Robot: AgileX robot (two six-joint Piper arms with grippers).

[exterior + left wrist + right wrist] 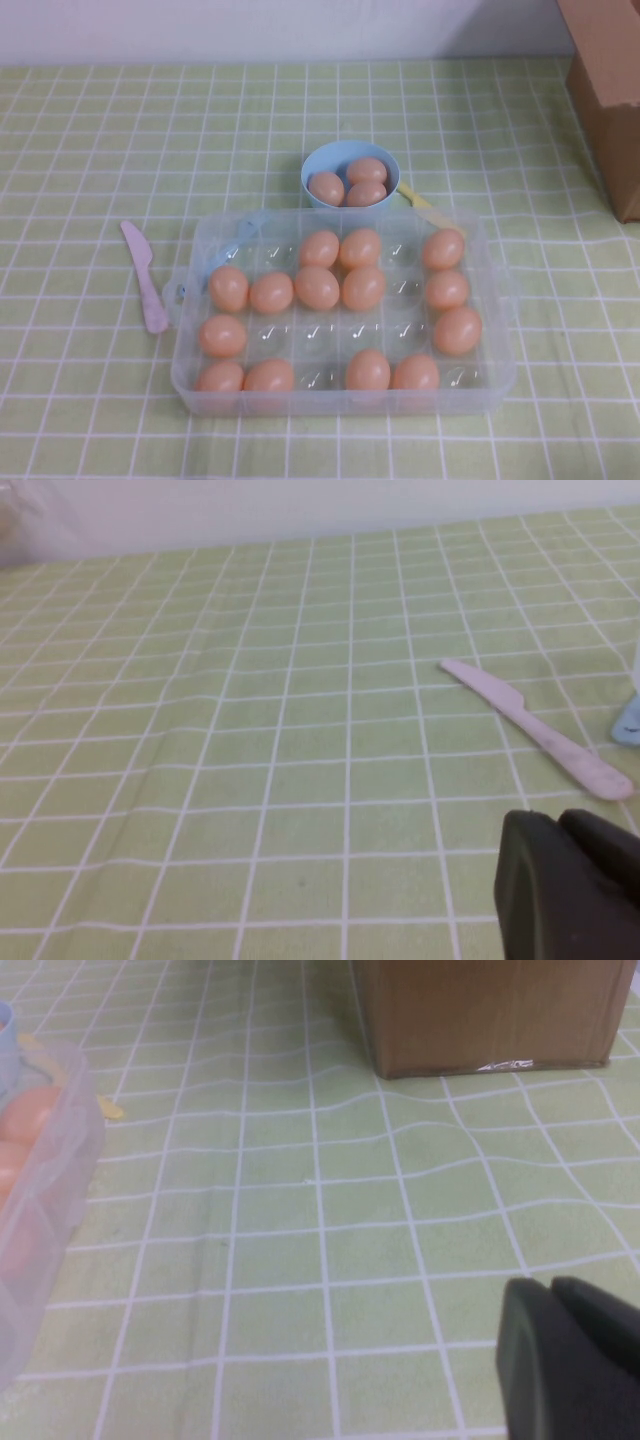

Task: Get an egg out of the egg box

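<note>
The egg box (pixel 340 390), a clear plastic tray with pale blue clasps, lies open near the middle of the counter (pixel 90 130), which is covered by a green checked cloth. Orange-tan eggs fill some of its cups; one egg (pixel 317 287) sits in the second row from the far side, touching its neighbour. A light-blue bowl (pixel 318 160) holding three more eggs stands just beyond the box's far edge, a pink plastic knife (pixel 146 277) lies just to the box's left, and a brown cardboard box (pixel 610 90) stands at the far right. Neither hand appears in the high view, so both are well apart from the egg. The left wrist view shows the left hand (pixel 570 890) as a dark body above bare cloth near the knife (pixel 535 725); the right wrist view shows the right hand (pixel 570 1360) likewise, between the egg box wall (pixel 40 1220) and the cardboard box (pixel 490 1010). Both hands are clenched, with nothing in them.
</note>
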